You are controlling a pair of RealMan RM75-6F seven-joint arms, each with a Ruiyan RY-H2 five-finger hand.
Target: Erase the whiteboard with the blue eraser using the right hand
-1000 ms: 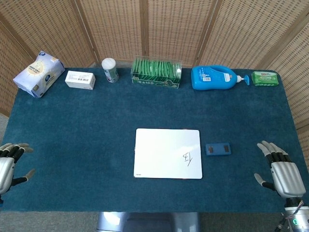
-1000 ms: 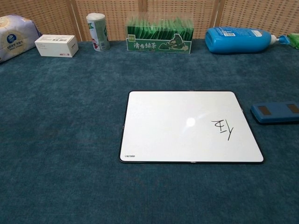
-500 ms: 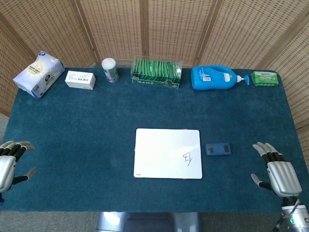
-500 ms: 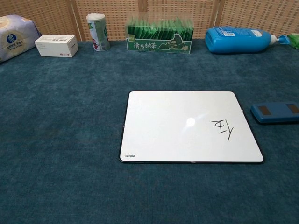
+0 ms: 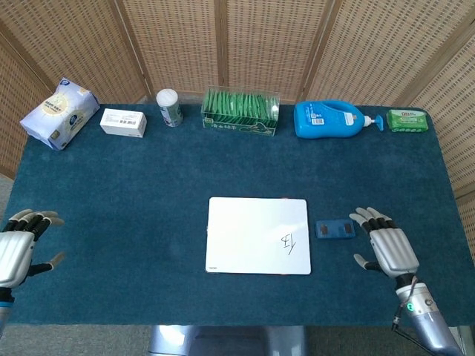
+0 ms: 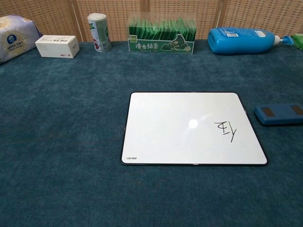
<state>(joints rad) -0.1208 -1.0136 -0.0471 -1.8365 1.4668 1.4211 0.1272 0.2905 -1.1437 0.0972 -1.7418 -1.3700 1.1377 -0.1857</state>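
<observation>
My right hand (image 5: 387, 248) hovers spread and empty just right of the blue eraser (image 5: 335, 228), which lies on the bench (image 5: 148, 193) beside the whiteboard (image 5: 258, 235). My left hand (image 5: 18, 248) is spread too. The clear box (image 5: 241, 112) holds green packets.

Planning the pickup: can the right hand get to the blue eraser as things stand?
Probably yes. The right hand is open, just right of the blue eraser, with only bare table cloth between them. The whiteboard lies on the eraser's far side.
</observation>
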